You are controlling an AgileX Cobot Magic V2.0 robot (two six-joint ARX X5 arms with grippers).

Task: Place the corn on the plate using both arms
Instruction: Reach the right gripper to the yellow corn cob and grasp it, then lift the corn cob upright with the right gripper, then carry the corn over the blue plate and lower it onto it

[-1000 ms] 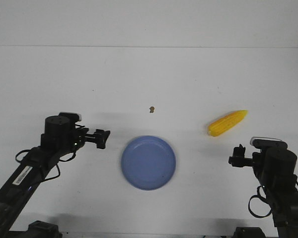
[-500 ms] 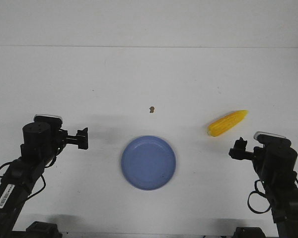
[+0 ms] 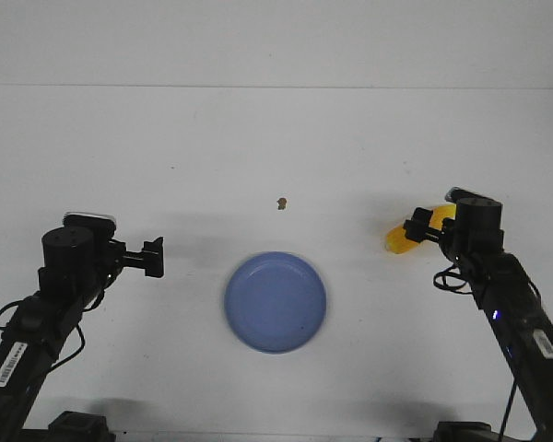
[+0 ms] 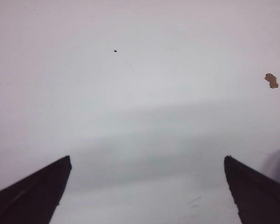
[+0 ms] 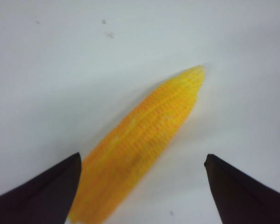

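The yellow corn (image 3: 399, 240) lies on the white table at the right, partly hidden behind my right gripper (image 3: 417, 226). In the right wrist view the corn (image 5: 140, 144) lies slantwise between the open fingers, nearer one finger (image 5: 42, 193), with my right gripper (image 5: 141, 161) above it. The periwinkle-blue plate (image 3: 276, 301) sits empty at the table's middle front. My left gripper (image 3: 153, 257) is open and empty, left of the plate; in the left wrist view it (image 4: 147, 161) is over bare table.
A tiny brown speck (image 3: 281, 203) lies on the table behind the plate; it also shows in the left wrist view (image 4: 271, 80). The table's far edge meets a white wall.
My right arm has swung forward and down to the corn, its gripper now over it. My left arm drew back leftward from the plate a second ago and has held still since.
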